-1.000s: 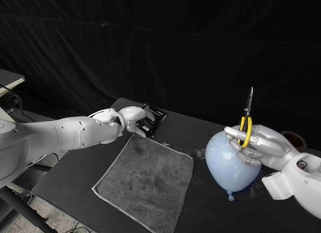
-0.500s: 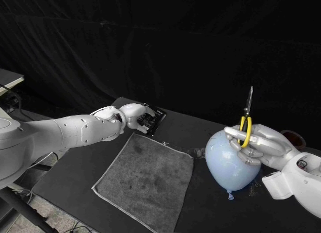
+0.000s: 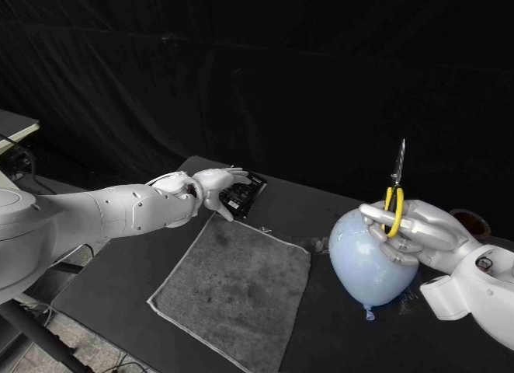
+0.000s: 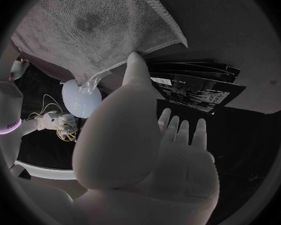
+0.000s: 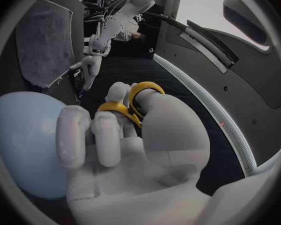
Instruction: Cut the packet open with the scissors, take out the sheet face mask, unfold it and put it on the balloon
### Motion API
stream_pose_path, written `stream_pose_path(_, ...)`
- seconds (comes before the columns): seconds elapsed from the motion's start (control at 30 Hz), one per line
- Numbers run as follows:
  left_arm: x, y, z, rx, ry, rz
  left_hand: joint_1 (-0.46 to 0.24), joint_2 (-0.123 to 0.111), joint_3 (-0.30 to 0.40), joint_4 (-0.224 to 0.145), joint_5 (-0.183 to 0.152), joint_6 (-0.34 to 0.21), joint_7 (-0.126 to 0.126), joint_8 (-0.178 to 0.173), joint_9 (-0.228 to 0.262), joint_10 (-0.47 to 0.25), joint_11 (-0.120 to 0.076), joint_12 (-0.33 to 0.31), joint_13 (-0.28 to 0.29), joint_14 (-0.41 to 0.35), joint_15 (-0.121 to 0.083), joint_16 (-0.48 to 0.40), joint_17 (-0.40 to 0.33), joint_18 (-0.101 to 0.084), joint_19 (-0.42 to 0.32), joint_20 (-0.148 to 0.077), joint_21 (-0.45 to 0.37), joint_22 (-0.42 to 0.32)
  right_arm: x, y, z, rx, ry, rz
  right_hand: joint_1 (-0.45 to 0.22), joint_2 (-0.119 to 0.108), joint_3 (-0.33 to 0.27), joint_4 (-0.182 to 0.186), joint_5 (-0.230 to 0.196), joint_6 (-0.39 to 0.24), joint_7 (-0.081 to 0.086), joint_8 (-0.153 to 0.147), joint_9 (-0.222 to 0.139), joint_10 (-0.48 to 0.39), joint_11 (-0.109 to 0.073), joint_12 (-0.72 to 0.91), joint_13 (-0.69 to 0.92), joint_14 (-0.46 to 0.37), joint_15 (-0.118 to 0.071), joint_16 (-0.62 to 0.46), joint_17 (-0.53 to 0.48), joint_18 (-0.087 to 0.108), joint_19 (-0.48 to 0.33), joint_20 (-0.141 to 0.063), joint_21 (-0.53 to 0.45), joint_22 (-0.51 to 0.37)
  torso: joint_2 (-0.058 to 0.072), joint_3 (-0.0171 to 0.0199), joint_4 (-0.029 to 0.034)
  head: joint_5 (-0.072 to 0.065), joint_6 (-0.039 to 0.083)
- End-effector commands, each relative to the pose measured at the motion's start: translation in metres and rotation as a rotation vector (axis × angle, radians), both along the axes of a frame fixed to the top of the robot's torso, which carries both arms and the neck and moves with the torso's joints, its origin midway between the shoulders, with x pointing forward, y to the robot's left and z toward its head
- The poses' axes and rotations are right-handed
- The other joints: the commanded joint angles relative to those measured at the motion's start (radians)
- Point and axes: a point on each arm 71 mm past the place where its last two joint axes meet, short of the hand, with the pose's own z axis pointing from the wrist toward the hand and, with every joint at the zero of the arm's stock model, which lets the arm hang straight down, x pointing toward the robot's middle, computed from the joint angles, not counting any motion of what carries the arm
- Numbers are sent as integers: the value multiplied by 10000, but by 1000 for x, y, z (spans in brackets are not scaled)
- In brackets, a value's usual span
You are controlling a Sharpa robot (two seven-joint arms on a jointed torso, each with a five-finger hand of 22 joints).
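Observation:
Several black packets (image 3: 247,194) lie stacked at the table's far left, just beyond the grey towel (image 3: 237,276). My left hand (image 3: 216,186) hovers at the stack with its fingers spread and nothing in them; the left wrist view shows the fingers (image 4: 181,132) in front of the packets (image 4: 193,87). Whether they touch the stack I cannot tell. My right hand (image 3: 419,233) grips the yellow-handled scissors (image 3: 395,198), blades upright and closed, beside the pale blue balloon (image 3: 367,264). In the right wrist view the yellow handles (image 5: 137,100) sit in that hand, next to the balloon (image 5: 25,145).
The towel lies flat across the table's middle, with a small clear scrap (image 3: 264,229) at its far corner. A brownish round object (image 3: 473,222) sits behind my right hand. The table's front edge runs close below the towel.
My left hand has shifted slightly toward the packets and spread its fingers. The right hand, scissors and balloon have not moved.

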Motion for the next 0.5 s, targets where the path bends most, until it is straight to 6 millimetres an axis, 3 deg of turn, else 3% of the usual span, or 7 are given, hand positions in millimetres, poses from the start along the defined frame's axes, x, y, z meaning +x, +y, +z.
stream_pose_path(0.03, 2, -1, -1, 385, 177, 127, -71, -21, -59, -3, 39, -179, -39, -53, -66, -93, -32, -55, -8, -62, 9, -30, -10, -99, -52, 4, -43, -1, -1, 1, 1, 21, -147, 114, 241, 141, 134, -66, -14, -8, -55, -42, 13, 2567, -855, 10801, 3111, 1045, -89, 56, 2628, -20, 378, -11, -66, 2084, 7, -7, -2, -12, 0)
stream_pose_path(0.23, 2, -2, -3, 556, 360, 264, 21, 2, 177, -8, 51, -103, 69, -40, -30, 70, 60, -20, 20, 113, -29, 14, 61, -97, -14, 6, -28, 11, 0, 1, 1, 7, -156, 120, 247, 136, 151, -85, -13, 10, -59, -50, 16, 2567, -859, 10801, 3111, 1045, -90, 56, 2628, -18, 372, -10, -77, 2081, 7, -8, 1, -9, -20)
stream_pose_path(0.5, 3, 0, -6, 777, 684, 529, 409, 94, 1076, -6, 55, 558, 587, 171, 217, 801, 577, 135, 113, 857, 118, 249, 312, 47, 400, -7, 120, 109, 0, 1, 0, -13, -161, 121, 247, 136, 151, -85, -13, 10, -59, -50, 16, 2567, -859, 10801, 3111, 1045, -90, 56, 2628, -18, 372, -10, -77, 2081, 2, -12, 4, 1, -54)
